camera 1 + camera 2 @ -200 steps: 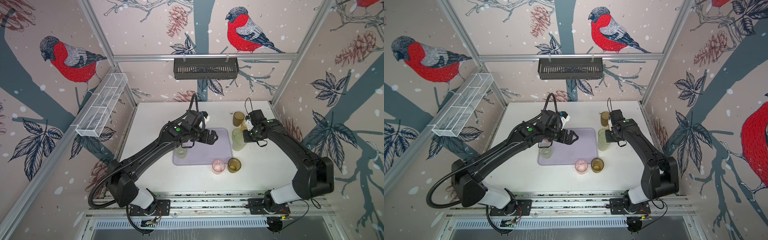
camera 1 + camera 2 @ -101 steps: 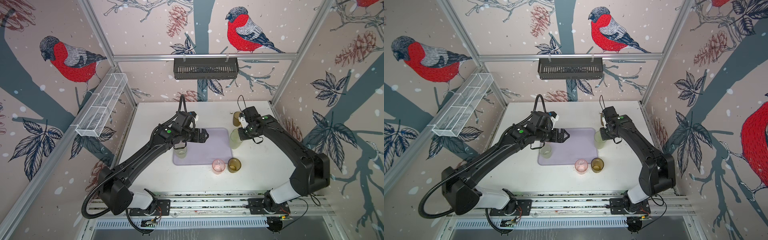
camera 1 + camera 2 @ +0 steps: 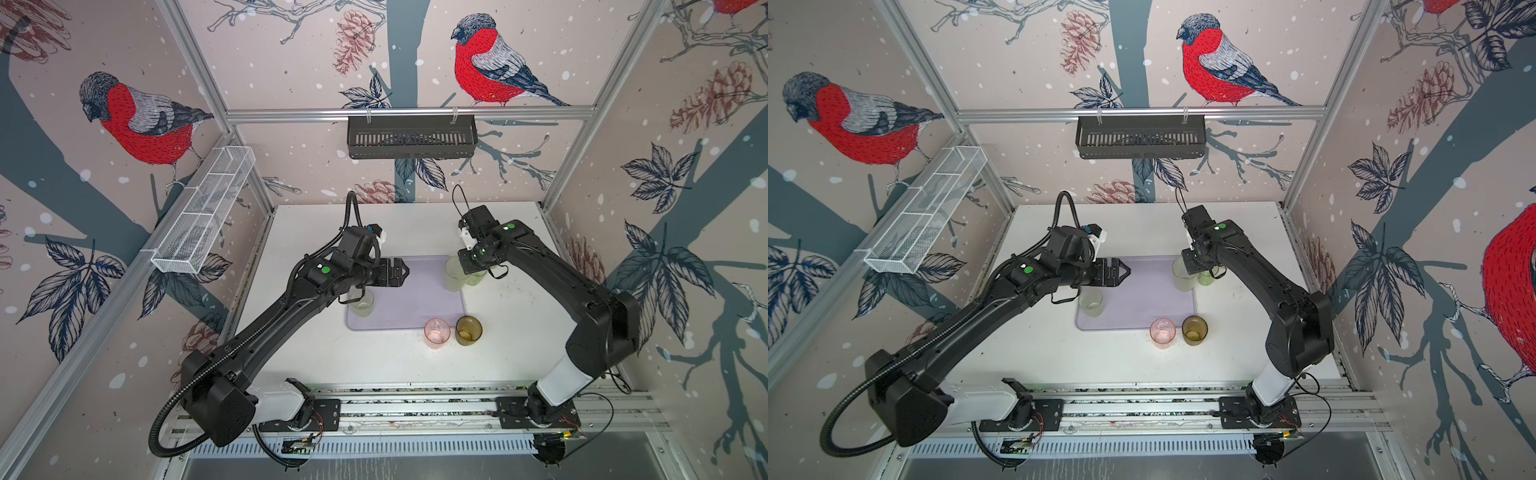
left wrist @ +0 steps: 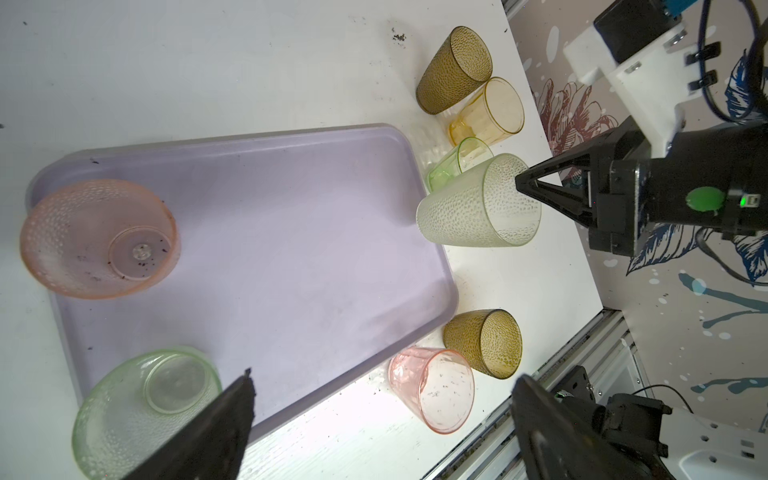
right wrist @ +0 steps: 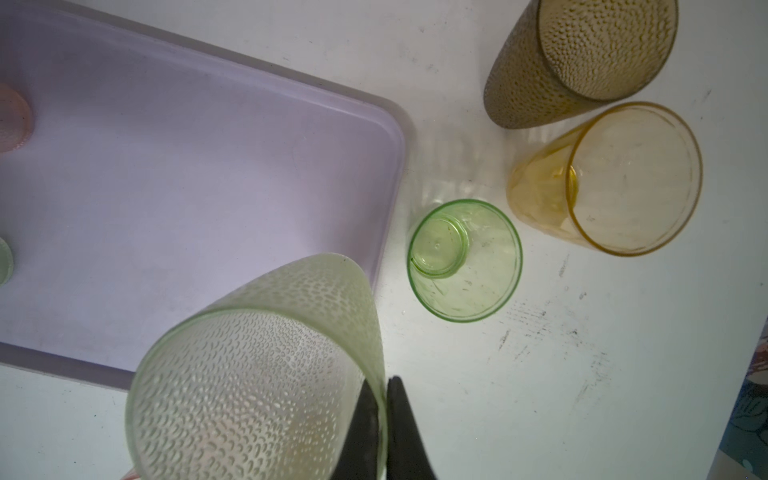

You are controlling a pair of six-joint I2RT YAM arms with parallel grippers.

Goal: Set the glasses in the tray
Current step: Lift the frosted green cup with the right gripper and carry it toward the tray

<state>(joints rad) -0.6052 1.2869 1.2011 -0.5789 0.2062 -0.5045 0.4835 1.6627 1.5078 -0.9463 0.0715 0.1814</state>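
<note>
**Right pincer (image 5: 383, 399) grips frosted green tumbler (image 5: 257, 374) at tray (image 4: 270, 228) edge**

The right pincer is clamped on the rim of the frosted green tumbler, whose base shows over the tray's right rim near the far corner. The left pincer (image 3: 399, 272) hangs wide and empty above the tray. A pink tumbler (image 4: 99, 239) and a pale green tumbler (image 4: 145, 407) stand along the tray's left edge. On the counter (image 3: 519, 332), a bright green tumbler (image 5: 463, 259), an amber tumbler (image 5: 611, 178) and an olive tumbler (image 5: 577, 58) stand off the tray's far right corner.

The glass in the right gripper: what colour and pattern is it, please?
The glass is pale frosted green, dimpled all over; clearest in the right wrist view.
</note>
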